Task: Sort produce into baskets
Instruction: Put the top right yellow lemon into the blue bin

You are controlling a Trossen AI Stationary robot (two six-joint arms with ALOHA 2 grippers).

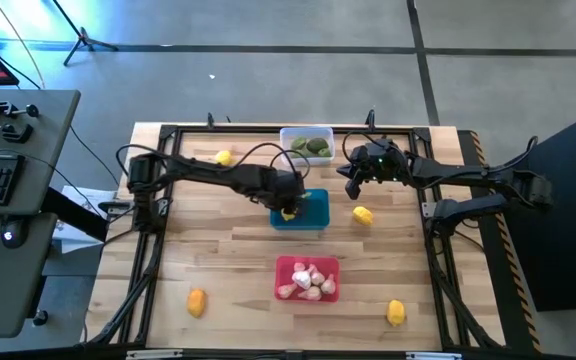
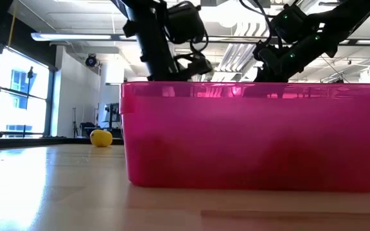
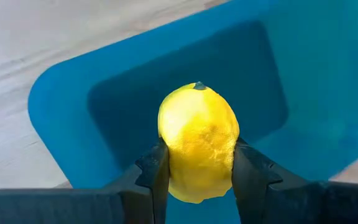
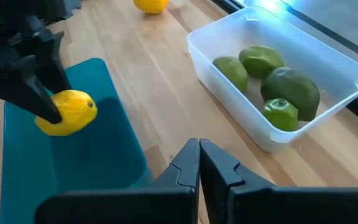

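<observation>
1. On the left half of the wooden table, a yellow fruit lies near the far edge and an orange one near the front edge.
2. Over the middle, the left gripper hangs above the teal-blue basket, its two fingers clamped on a lemon held clear of the basket floor, which looks bare beneath it.
3. Behind that basket, the clear basket sits at the far edge with four dark green pieces inside.
4. In front of the teal-blue one, the red basket holds a heap of whitish-pink bulbs.
5. Right of the middle, the right gripper hovers over bare wood between the teal-blue and clear baskets, its fingers pressed together on nothing.
6. Just right of the teal-blue basket lies another yellow fruit.
7. Farther right, near the front edge, rests one more yellow piece.
</observation>
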